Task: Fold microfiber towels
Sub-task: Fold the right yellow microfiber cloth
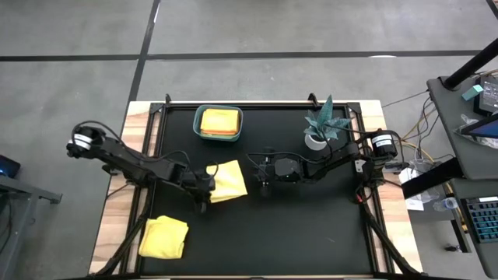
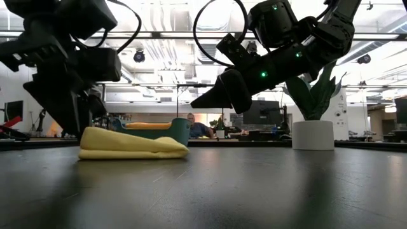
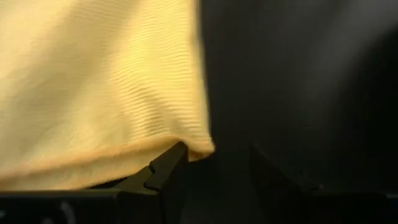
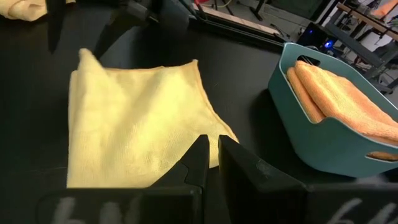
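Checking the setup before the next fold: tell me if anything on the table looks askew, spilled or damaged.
Nothing is spilled or damaged. The folded yellow microfiber towel at the table's middle lies slightly askew, its edges angled to the black table, one corner beside the open left gripper. A second yellow towel lies loosely bunched near the front-left corner. The teal plastic bin and potted plant stand upright.

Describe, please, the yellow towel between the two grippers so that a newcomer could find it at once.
Start at the black table and find the teal bin holding folded towels at its far edge. Just in front of it lies a yellow towel, flat, between the left gripper and right gripper. Unlike the crumpled yellow towel at the near left corner, it is spread smooth.
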